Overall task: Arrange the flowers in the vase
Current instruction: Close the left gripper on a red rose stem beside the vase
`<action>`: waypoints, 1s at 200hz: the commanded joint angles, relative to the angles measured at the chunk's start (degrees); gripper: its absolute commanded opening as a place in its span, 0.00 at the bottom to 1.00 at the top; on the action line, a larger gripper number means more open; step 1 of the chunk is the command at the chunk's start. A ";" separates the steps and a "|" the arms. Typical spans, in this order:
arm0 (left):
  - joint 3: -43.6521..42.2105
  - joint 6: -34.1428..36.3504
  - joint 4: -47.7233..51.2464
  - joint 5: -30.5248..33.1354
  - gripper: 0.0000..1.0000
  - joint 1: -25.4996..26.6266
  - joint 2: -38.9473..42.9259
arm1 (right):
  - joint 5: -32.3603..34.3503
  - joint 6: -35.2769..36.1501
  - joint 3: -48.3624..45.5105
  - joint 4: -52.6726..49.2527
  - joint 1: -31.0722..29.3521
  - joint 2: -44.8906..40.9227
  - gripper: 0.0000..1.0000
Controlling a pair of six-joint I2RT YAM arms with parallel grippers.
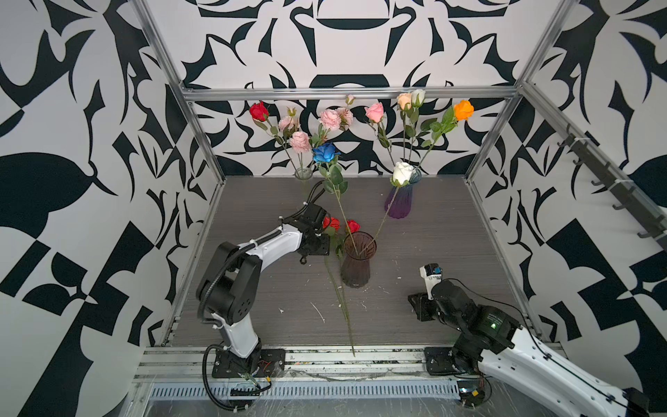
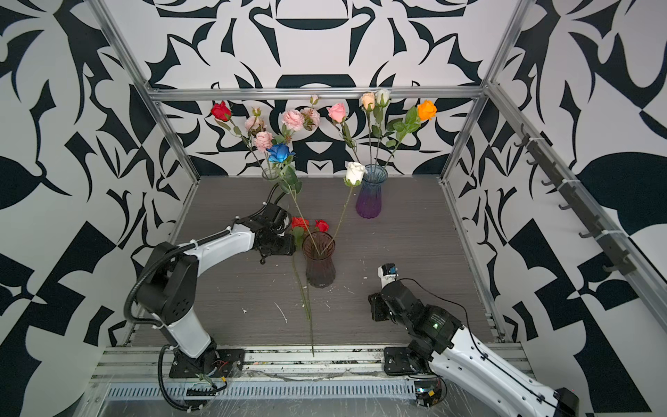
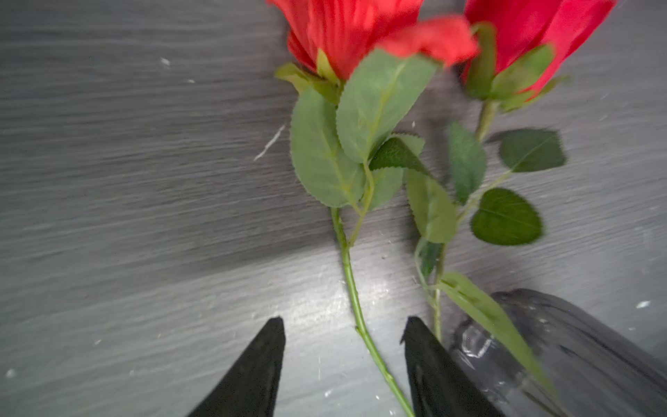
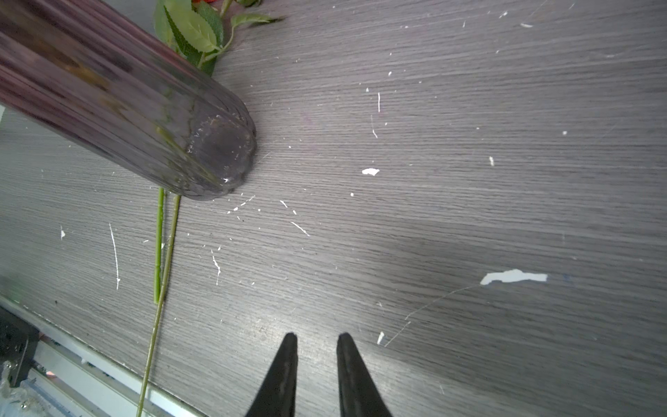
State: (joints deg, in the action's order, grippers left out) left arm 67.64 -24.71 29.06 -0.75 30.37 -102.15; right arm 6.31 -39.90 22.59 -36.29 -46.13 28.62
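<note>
Left gripper [image 3: 343, 321], jaws apart, straddles the stem [image 3: 355, 299] of a red rose [image 3: 343, 36] lying on the worktop [image 3: 144, 216] just beside the smoky vase [image 3: 577, 353]. Best to close on that stem alone, avoiding the second rose [image 3: 534, 47]. Right gripper [image 4: 317, 335], slightly apart, holds nothing.

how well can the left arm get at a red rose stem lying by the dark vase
Probably yes: the left end effector is open, straddling one red rose stem on the table. The dark vase sits close beside it but looks clear of that stem.
</note>
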 commanded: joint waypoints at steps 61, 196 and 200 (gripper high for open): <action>2.50 -3.98 5.57 -0.53 0.42 0.11 -5.91 | 1.43 -0.18 0.70 0.68 -0.21 0.91 0.24; 3.34 -2.01 11.39 13.73 0.42 1.97 -5.61 | 1.34 -0.10 0.77 0.77 -0.22 1.09 0.24; 3.23 -2.09 11.39 13.70 0.42 1.95 -5.52 | 1.34 -0.11 0.76 0.78 -0.26 1.09 0.24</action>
State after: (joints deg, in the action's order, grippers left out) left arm 71.94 -27.14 37.08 9.54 32.42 -108.84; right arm 6.48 -39.90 22.59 -36.25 -46.13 29.45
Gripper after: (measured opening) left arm 0.424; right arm 0.237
